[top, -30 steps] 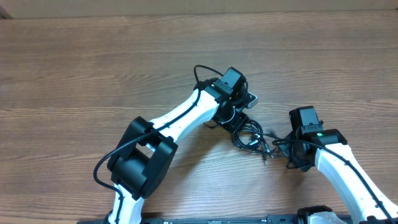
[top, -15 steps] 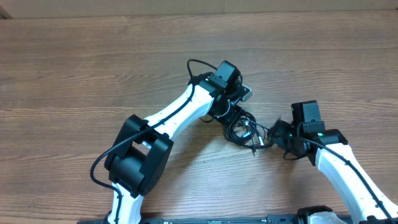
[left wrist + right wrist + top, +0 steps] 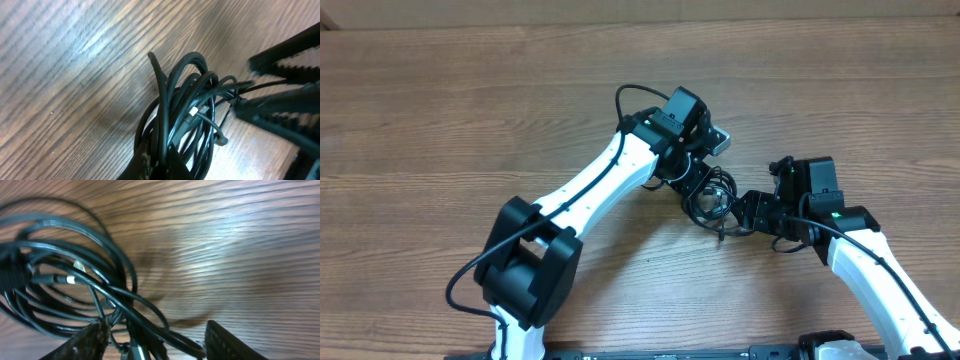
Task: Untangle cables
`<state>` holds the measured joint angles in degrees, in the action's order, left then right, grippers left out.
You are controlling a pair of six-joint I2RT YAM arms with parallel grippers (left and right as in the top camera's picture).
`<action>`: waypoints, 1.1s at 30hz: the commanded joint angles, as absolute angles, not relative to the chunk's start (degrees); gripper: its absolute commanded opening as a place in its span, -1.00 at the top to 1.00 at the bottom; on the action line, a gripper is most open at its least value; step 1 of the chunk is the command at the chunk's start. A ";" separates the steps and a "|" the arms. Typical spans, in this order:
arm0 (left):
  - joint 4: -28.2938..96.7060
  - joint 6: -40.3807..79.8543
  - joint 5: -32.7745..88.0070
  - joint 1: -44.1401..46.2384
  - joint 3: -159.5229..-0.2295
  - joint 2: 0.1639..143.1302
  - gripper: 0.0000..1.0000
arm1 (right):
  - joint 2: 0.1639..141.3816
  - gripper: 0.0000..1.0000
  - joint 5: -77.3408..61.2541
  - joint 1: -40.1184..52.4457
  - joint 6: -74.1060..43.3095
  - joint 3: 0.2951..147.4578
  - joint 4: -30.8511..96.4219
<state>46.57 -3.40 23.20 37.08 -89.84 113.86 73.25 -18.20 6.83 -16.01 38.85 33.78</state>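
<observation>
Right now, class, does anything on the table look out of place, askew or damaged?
Yes: the cables form one knotted clump near the middle of the table. Their loops cross over and through each other, and a silver-tipped plug is caught inside. No damage or spill is visible.

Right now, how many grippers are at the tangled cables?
2. The left gripper is shut on the cables at the tangle's upper-left edge. The right gripper is open at the tangle's right side, with a strand between its fingers. No others are in view.
</observation>
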 commanded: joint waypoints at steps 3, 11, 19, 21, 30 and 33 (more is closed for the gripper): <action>46.28 -4.73 25.61 36.71 -91.55 111.46 0.92 | 73.17 -0.08 -22.55 6.70 -12.99 40.56 34.48; 46.09 -4.73 25.47 36.71 -91.55 111.46 0.92 | 73.17 0.78 -17.61 6.70 -13.67 40.56 34.70; 46.72 -4.73 24.51 36.25 -91.55 111.46 0.92 | 73.17 0.92 2.66 6.70 -30.37 40.56 40.14; 47.07 -4.73 24.23 35.55 -91.55 111.46 0.92 | 73.17 0.92 11.70 6.70 -38.52 40.56 44.66; 48.05 -4.73 24.27 32.60 -91.55 111.46 0.92 | 73.17 0.35 17.50 6.70 -51.37 40.51 51.33; 48.05 -4.78 24.75 32.64 -91.55 111.46 0.92 | 73.17 -0.17 11.11 6.70 -46.54 40.51 47.48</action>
<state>48.21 -3.55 24.32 33.10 -90.21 113.34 73.25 14.76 6.74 -48.36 39.38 50.30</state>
